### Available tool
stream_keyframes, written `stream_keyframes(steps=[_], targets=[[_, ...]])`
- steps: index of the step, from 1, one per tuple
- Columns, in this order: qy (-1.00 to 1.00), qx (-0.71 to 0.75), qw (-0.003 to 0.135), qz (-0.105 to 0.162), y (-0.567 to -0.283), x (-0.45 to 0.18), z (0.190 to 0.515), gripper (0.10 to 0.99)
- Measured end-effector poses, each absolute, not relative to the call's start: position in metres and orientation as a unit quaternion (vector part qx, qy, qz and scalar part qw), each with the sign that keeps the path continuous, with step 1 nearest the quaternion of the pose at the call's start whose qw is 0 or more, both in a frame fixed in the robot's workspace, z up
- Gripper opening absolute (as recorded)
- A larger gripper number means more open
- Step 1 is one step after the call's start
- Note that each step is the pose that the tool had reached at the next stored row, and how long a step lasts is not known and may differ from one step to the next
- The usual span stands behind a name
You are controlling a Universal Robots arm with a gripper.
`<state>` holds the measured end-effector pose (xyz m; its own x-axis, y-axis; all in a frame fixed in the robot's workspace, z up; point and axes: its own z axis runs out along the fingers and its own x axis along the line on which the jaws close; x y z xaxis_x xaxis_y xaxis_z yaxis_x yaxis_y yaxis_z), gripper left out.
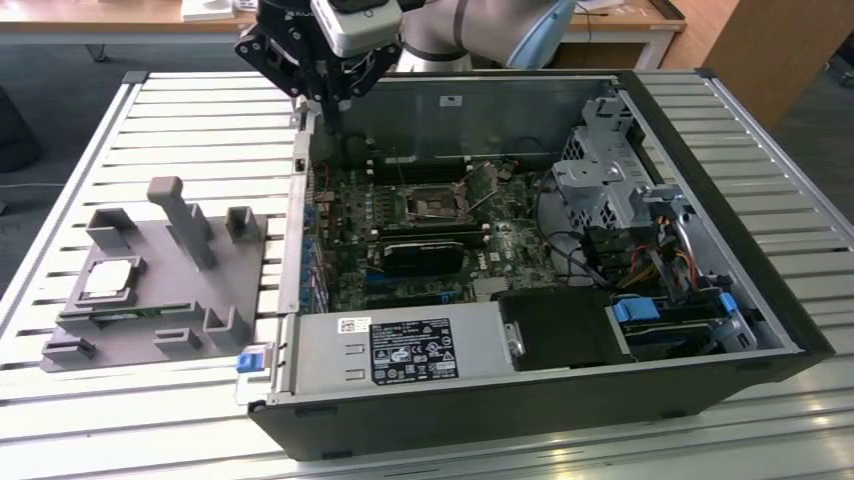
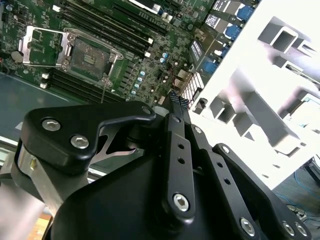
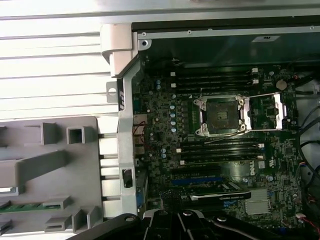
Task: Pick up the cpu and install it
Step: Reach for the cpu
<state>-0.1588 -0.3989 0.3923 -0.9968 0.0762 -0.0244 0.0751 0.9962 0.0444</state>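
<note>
well apart from the cpu (image 1: 110,278), the gripper (image 1: 328,112) hangs above the far corner of the open computer case (image 1: 747,330), on the side of the case that faces the tray (image 1: 254,290). its black fingers (image 2: 175,150) point down and meet at the tips, pressed together with nothing between them.

the cpu lies flat on the grey tray, silvery top up, close to the tray's edge on the exterior view's left and about halfway along that edge. a thin green memory stick (image 1: 134,315) lies in the tray just nearer the camera than the cpu. the tray sits on the slatted white table (image 1: 200,120) toward the table's edge on the exterior view's left, just beside the case.

the case lies on its side on the table with the motherboard (image 1: 400,240) facing up. in both wrist views the socket (image 3: 222,115) shows on the board with its metal load frame (image 3: 277,110) swung open to one side, the dark square middle uncovered. the gripper's fingertips are over the board's edge by the case wall, apart from the socket.
</note>
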Motion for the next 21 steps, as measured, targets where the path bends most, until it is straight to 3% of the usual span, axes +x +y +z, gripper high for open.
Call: stream_keyframes(steps=[21], targets=[[0.999,0.038,0.013,0.022,-0.3989,-0.1685,0.3918,0.106]])
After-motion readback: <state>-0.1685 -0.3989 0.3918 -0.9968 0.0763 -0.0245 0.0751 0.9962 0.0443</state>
